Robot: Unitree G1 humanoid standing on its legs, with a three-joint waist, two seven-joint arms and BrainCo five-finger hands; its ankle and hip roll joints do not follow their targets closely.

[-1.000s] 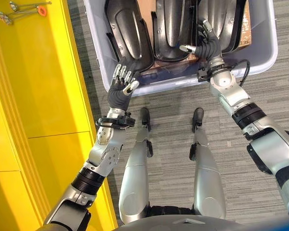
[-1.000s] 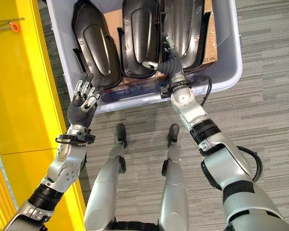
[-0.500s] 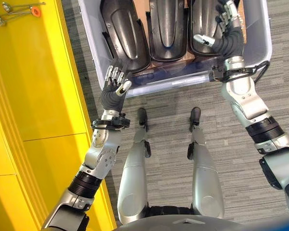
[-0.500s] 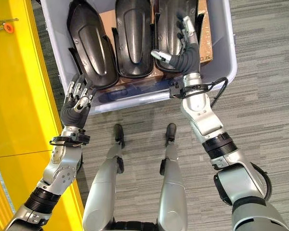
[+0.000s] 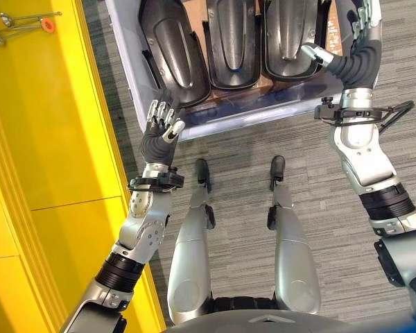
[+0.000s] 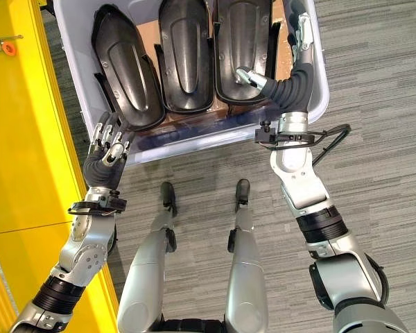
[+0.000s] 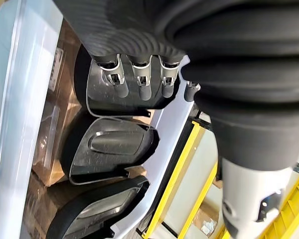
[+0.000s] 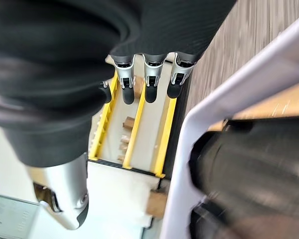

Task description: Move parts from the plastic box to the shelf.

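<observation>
A pale plastic box stands on the floor ahead of me. Three black moulded parts stand side by side in it: a left part, a middle part and a right part. My left hand hovers open just outside the box's near left corner, fingers relaxed and holding nothing. My right hand is raised over the box's right rim, open, its thumb pointing at the right part without touching it. The left wrist view shows the parts past the fingers. The yellow shelf runs along my left.
Some metal tools with an orange piece lie on the shelf at the far left. Brown cardboard lies under the parts in the box. Grey carpet floor surrounds the box. The right wrist view shows a yellow rack beyond the box rim.
My right hand has swung from between the middle and right parts out to the box's right rim. The left hand has stayed by the near left corner. The camera has shifted slightly.
</observation>
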